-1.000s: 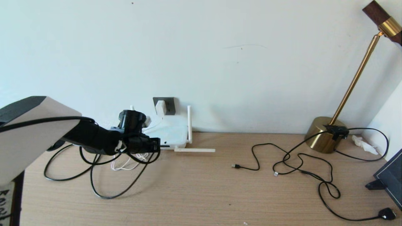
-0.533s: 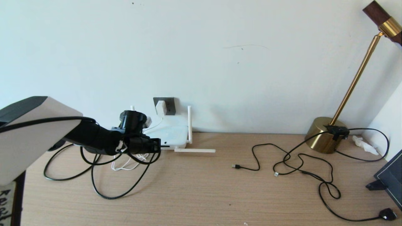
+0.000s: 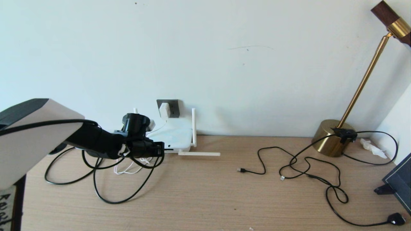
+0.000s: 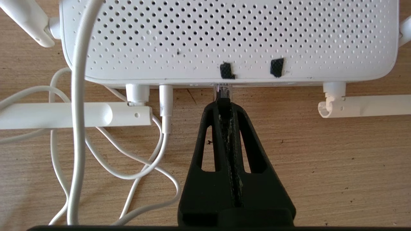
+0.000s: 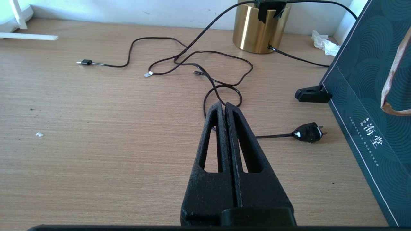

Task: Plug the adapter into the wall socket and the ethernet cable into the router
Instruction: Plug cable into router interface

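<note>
Your left end effector pinches the ethernet cable at the router; push skewed and the connector may jam.

Wood-grain table, white router just ahead of the left gripper, black ethernet cable looping beneath it, brass lamp base well apart.

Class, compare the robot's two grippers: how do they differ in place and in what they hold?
The left gripper sits at the router's port edge; the right gripper hangs over bare desk near thin black cables. The left gripper is shut on the ethernet cable; the right gripper is shut on nothing. Both are black, with fingers closed.
</note>
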Robot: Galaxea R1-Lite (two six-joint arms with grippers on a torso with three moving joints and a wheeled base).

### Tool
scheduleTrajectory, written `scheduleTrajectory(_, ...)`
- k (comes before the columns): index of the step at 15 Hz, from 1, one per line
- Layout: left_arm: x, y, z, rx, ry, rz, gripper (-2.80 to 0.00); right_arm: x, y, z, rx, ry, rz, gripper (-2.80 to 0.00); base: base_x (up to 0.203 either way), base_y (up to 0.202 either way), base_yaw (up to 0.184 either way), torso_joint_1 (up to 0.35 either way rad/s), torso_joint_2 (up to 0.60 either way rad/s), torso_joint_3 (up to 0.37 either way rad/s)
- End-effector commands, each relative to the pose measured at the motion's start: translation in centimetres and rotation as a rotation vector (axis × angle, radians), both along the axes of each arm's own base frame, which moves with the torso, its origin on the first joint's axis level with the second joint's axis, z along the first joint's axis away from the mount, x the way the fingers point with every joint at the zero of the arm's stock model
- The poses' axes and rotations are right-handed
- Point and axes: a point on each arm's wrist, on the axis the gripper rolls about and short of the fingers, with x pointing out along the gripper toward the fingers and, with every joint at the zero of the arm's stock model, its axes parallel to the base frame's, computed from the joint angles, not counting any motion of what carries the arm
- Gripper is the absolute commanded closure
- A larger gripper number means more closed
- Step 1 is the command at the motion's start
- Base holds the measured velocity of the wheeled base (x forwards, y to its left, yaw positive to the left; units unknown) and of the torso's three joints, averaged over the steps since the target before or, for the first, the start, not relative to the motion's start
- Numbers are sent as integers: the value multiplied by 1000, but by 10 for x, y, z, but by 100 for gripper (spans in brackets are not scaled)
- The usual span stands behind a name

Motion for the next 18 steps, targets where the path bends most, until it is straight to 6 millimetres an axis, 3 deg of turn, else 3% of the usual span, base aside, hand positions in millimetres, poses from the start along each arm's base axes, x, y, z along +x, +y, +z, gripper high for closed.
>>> scheduleTrajectory(1, -3, 1, -1, 0, 8, 0, 0, 0, 0, 0, 0, 1, 0, 0, 0, 0, 0, 0, 0, 0)
scheduleTrajectory(18, -6, 1, 2, 0, 6, 2, 0, 0, 0, 0, -1, 2, 1, 0, 0, 0, 0, 0, 0, 0)
